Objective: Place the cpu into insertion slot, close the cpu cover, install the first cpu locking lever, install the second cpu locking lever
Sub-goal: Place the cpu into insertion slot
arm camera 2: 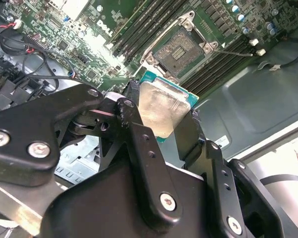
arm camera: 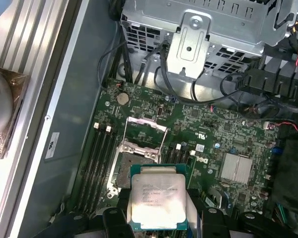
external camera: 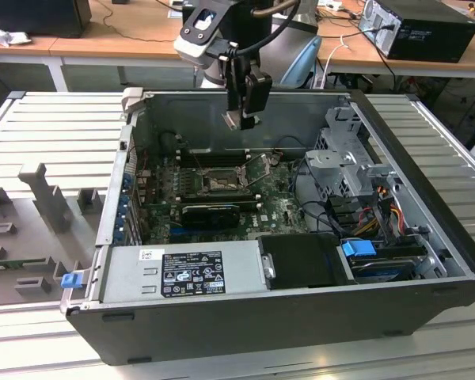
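My gripper (external camera: 243,117) hangs inside the open computer case, above the green motherboard (external camera: 277,210), and is shut on the cpu (external camera: 231,119). The cpu (arm camera 2: 161,106) is a small pale metallic square on a green edge, pinched on two sides between the black fingers (arm camera 2: 134,124). In the first wrist view the cpu (arm camera: 156,201) sits just short of the insertion slot (arm camera: 125,166), overlapping its near edge. The insertion slot (arm camera 2: 180,49) has a bare dark pin field. The cpu cover (arm camera: 146,130) stands flipped open beyond the slot. A thin locking lever (arm camera 2: 233,51) sticks out beside the socket.
A grey power supply (external camera: 182,273) and a black box fill the case's near side. A metal drive cage (external camera: 344,162) with cables sits on the exterior view's right. A long black card (external camera: 210,212) lies beside the socket, and memory slots (arm camera: 100,158) run along it. The case wall (external camera: 301,107) rises behind the gripper.
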{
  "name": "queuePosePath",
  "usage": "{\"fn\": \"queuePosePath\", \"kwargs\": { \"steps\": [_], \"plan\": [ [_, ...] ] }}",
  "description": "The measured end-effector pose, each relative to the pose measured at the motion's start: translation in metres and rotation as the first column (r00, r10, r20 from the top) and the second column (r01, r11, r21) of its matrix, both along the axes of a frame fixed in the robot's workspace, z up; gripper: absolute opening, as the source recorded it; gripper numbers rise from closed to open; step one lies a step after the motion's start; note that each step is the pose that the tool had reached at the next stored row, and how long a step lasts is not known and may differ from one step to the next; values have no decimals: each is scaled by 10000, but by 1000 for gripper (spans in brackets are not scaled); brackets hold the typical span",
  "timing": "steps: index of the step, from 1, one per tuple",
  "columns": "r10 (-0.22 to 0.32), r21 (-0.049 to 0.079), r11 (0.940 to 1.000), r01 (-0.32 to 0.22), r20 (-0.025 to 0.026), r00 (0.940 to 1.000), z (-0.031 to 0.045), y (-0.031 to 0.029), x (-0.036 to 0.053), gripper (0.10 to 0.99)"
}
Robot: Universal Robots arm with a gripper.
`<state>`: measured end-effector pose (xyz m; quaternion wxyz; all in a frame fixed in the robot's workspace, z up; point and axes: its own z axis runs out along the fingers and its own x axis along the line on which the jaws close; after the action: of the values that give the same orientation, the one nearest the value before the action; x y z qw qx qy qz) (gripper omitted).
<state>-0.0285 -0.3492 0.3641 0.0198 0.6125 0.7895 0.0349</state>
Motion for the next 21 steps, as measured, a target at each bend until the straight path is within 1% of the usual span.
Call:
{"fn": "queuePosePath", "kwargs": {
  "steps": [5, 9, 12, 17, 21],
  "plan": [
    [-355, 1, 9994, 355, 1, 9994, -10, 0, 0, 525],
    [-726, -7, 9974, 726, 1, 9974, -18, 0, 0, 525],
    [-1096, -12, 9940, 1096, 2, 9940, -28, 0, 0, 525],
    [-1484, -13, 9889, 1484, 3, 9889, -35, 0, 0, 525],
    [-1844, -17, 9829, 1844, 3, 9829, -43, 0, 0, 525]
  ]
}}
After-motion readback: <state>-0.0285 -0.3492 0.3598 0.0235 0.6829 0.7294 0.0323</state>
